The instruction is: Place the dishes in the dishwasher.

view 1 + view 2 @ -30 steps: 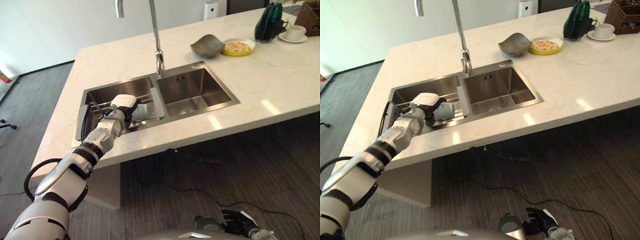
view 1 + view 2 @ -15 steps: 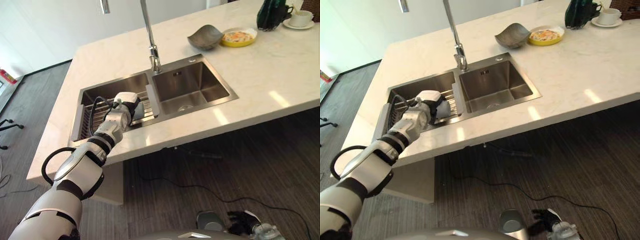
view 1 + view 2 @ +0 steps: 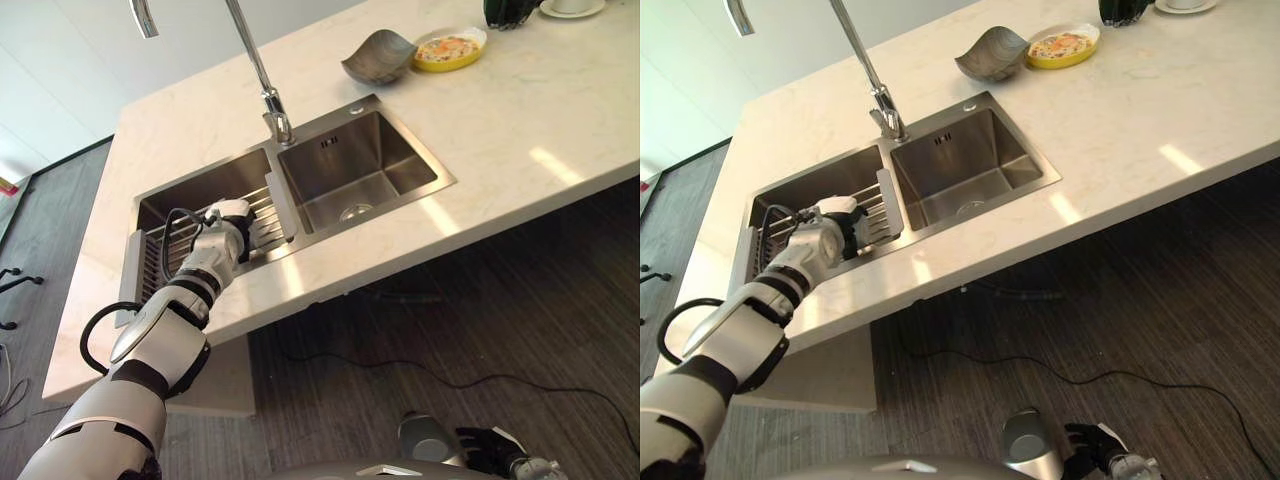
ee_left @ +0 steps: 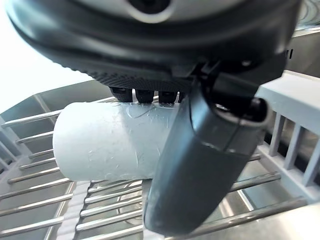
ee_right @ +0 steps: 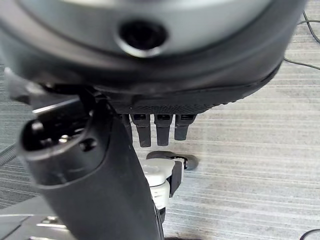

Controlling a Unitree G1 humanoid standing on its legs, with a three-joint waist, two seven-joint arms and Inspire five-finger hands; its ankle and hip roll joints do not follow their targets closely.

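Note:
A white cup (image 4: pixel 100 145) lies on its side on the bars of the drying rack (image 3: pixel 160 252) in the left basin of the sink (image 3: pixel 205 182). My left hand (image 3: pixel 229 221) reaches into that rack and is open around the cup, the thumb (image 4: pixel 200 160) across its front and the fingers behind it. On the far counter sit a grey bowl (image 3: pixel 375 56) and a yellow plate of food (image 3: pixel 450 48). My right hand (image 3: pixel 492 446) hangs low near the floor, its fingers relaxed and holding nothing.
The right basin (image 3: pixel 352 176) lies beside the rack, with the tall faucet (image 3: pixel 262 92) behind the divider. A dark green object (image 3: pixel 510 9) and a cup on a saucer (image 3: pixel 572 6) stand at the counter's far right. Dark wood floor (image 3: pixel 480 330) runs below the counter edge.
The camera has turned, so the whole picture has shifted. My left hand stays at the rack by the cup, and the right hand still hangs low.

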